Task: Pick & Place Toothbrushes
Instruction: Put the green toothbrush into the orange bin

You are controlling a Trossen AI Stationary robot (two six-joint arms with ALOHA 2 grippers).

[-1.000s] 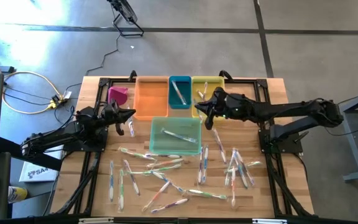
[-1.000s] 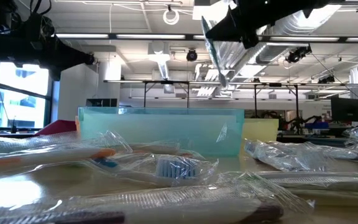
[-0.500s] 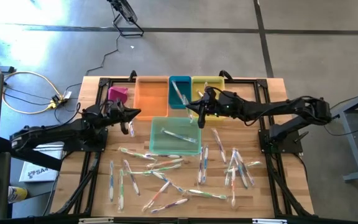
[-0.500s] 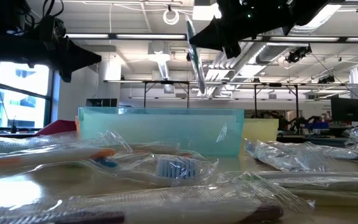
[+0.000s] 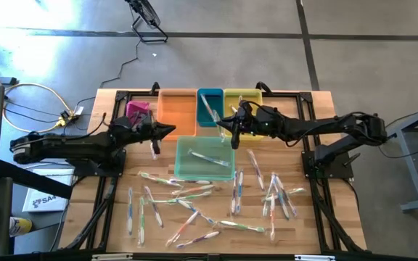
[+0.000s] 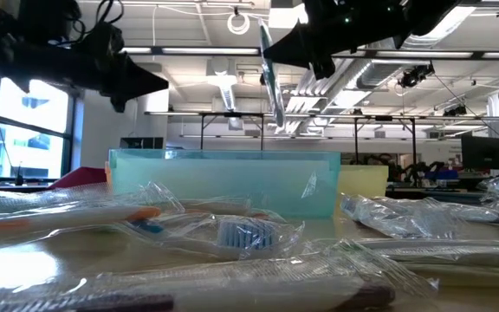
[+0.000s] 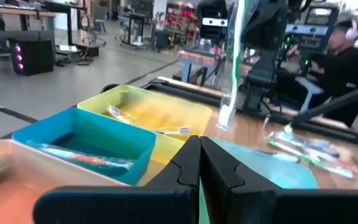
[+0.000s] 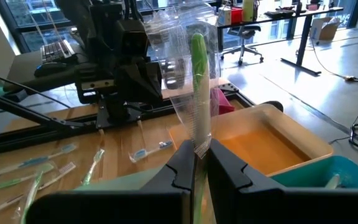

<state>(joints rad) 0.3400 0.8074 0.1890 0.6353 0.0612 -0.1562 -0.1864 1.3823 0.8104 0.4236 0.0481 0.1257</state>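
Right gripper point(image 5: 234, 128) is clamped on a green toothbrush point(image 8: 198, 87) still in its clear wrapper; the brush stands upright out of the fingertips, held above the table. Just under and beside that gripper sits the light green bin point(image 5: 205, 159) with one brush in it; the blue bin point(image 5: 210, 106) and yellow bin point(image 5: 242, 104) are right next to it, each with a brush or two inside. Left gripper point(image 5: 170, 130) has its fingers pressed together with nothing between them, hovering by the orange bin point(image 5: 175, 113), with the pink bin point(image 5: 138, 110) behind its wrist. The remaining toothbrushes point(image 5: 194, 206) lie scattered on the table point(image 5: 325, 232), past the green bin from both grippers.
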